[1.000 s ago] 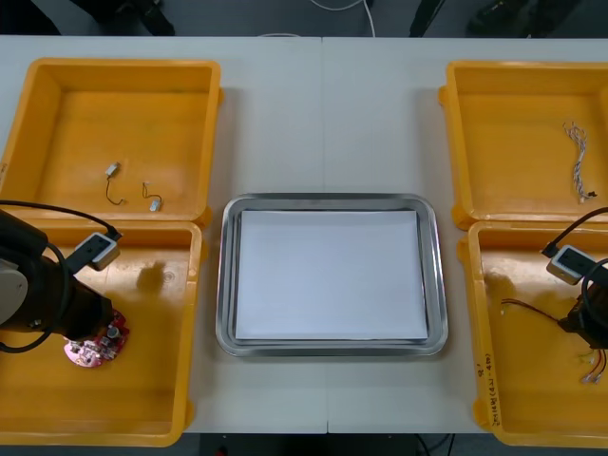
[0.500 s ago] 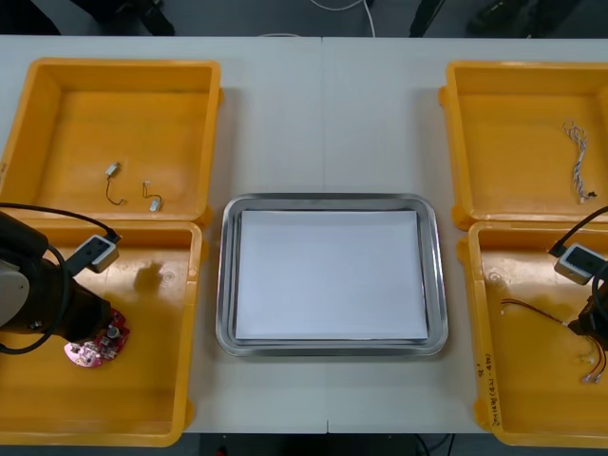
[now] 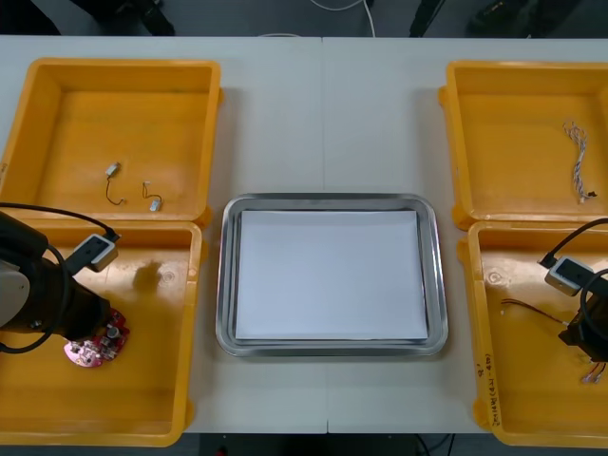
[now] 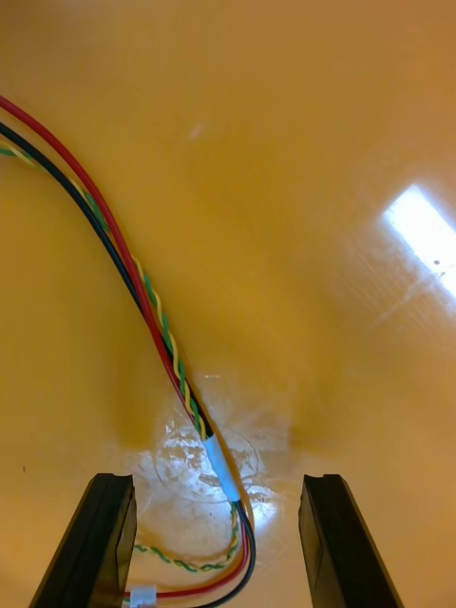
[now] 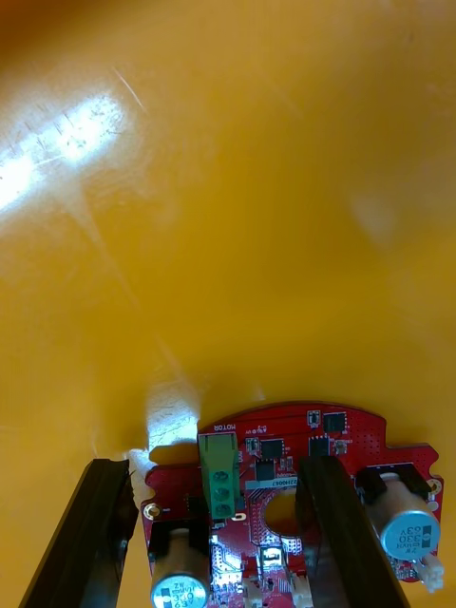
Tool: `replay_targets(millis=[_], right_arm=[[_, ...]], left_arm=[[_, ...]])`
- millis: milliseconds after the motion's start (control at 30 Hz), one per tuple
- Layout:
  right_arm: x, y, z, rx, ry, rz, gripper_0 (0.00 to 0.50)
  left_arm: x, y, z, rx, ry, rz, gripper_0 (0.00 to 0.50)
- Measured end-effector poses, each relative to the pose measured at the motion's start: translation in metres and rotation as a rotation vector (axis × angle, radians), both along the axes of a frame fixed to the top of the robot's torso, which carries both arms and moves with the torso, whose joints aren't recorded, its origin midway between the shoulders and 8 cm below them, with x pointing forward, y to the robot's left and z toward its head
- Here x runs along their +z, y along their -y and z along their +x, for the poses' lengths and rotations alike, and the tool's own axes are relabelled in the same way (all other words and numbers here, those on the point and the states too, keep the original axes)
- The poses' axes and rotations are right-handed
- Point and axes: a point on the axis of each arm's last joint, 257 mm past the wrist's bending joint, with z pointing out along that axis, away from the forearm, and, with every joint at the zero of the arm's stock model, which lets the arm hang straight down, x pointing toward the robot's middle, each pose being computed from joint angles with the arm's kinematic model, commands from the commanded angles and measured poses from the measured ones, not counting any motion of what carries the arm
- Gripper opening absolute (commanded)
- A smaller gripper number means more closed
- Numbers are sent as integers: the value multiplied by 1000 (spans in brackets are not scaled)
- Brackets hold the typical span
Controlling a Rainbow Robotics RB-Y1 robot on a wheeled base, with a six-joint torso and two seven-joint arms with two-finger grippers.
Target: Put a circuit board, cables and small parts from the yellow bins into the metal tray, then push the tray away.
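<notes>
A: Where is each hand?

B: The left hand [image 5: 211, 465], wide open, is over the circuit board [image 5: 351, 437] in the near left yellow bin [image 3: 142, 399]. One finger [image 5: 328, 532] is above the board's middle, so closing may pinch components.

A: And the other?

B: The right hand [image 4: 217, 480], also wide open, straddles the red and yellow cable [image 4: 114, 247] in the near right yellow bin [image 3: 532, 399]. The thin strands could slip free before reaching the metal tray [image 3: 228, 285].

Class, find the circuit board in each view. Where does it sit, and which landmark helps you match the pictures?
Front view: board in the near left bin, partly under the left arm.
Left wrist view: board at the left tool's open fingers, on that bin's floor.
Right wrist view: instead, a cable between the right tool's open fingers, in the near right bin.
Shared landmark: the near left bin's yellow floor.
</notes>
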Motion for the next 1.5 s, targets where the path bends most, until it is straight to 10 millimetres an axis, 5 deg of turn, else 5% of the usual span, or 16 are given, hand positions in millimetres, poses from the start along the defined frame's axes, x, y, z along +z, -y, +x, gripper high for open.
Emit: replay_targets(millis=[133, 267, 1000, 1233, 1300, 1367, 1500], right_arm=[[-3, -3, 0, -2, 3, 3, 500], [-4, 0, 0, -4, 7, -5, 500], [-14, -8, 4, -19, 54, 25, 500], [-14, -7, 8, -30, 67, 33, 500], [-14, -7, 8, -27, 69, 32, 245], [-13, -7, 9, -15, 74, 27, 111], [-13, -6, 10, -7, 78, 23, 34]], left_arm=[[0, 0, 1, 1, 3, 2, 470], [-1, 0, 1, 2, 4, 1, 3], [0, 2, 2, 0, 7, -4, 0], [10, -3, -12, 4, -45, 22, 0], [18, -2, -14, 0, -48, 26, 0], [27, -1, -17, -5, -50, 33, 0], [46, 5, -18, -28, -48, 47, 0]])
